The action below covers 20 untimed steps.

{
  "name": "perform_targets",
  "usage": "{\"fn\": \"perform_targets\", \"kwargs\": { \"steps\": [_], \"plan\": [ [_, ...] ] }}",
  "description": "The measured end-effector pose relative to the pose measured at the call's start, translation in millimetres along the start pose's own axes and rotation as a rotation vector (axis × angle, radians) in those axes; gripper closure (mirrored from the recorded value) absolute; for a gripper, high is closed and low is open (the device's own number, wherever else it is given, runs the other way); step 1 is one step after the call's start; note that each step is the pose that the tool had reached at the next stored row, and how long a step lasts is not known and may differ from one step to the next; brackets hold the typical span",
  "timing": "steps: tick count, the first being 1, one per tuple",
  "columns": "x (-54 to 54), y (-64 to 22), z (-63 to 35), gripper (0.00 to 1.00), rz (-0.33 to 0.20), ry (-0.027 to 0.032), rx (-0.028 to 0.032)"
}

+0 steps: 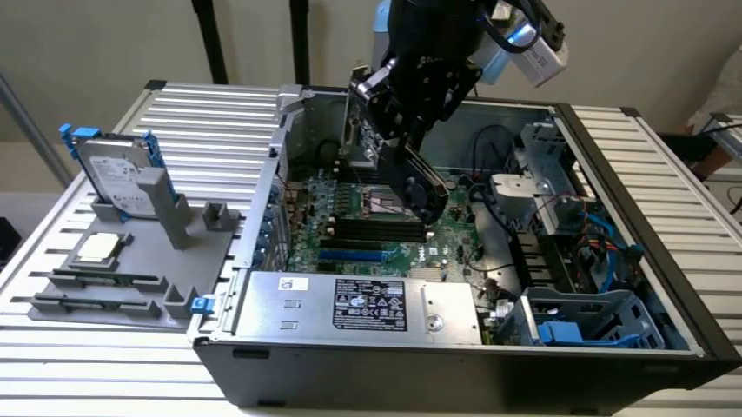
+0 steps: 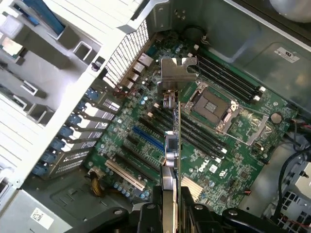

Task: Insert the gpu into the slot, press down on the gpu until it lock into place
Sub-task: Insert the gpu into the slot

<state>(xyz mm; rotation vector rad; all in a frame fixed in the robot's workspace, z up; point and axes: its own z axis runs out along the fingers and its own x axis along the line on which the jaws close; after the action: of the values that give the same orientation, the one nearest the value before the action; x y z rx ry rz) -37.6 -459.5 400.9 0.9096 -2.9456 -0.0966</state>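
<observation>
- Black gpu (image 1: 423, 187) hangs in the upper middle of the exterior view. Your gripper (image 1: 404, 139) is clamped on it, and it is tilted and clear of the green motherboard (image 1: 325, 208).
- The bright-blue slot (image 1: 347, 256) lies lower in the frame, toward the exterior view's left, just above the silver power-supply box (image 1: 360, 304). The card hovers over the black memory slots (image 1: 360, 230) instead. Any descent from this spot would likely land its edge on the wrong connectors.
- In the wrist view, the gripper (image 2: 170, 213) pinches the gpu (image 2: 171, 145) edge-on, with the metal end bracket (image 2: 177, 73) at the far end.
- The slot (image 2: 148, 138) sits beside the card, not beneath it, and runs at an angle to it. If you press while it is skewed, you could bend contacts or jam one corner.
- The grip seems to be near one end, so the card may pivot under load.
- The bracket could snag the case's rear wall (image 2: 124, 53).
</observation>
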Motion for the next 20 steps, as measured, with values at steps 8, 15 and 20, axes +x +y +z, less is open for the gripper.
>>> {"fn": "perform_targets", "kwargs": {
  "steps": [8, 15, 20],
  "plan": [
    [-0.1, -0.1, 0.6, 0.74, -0.145, 0.01, 0.0063],
    [-0.1, -0.3, 3.6, 0.74, -0.272, 0.0171, 0.0128],
    [-0.3, -0.5, 6.7, 0.74, -0.363, 0.0217, 0.0181]
  ]
}}
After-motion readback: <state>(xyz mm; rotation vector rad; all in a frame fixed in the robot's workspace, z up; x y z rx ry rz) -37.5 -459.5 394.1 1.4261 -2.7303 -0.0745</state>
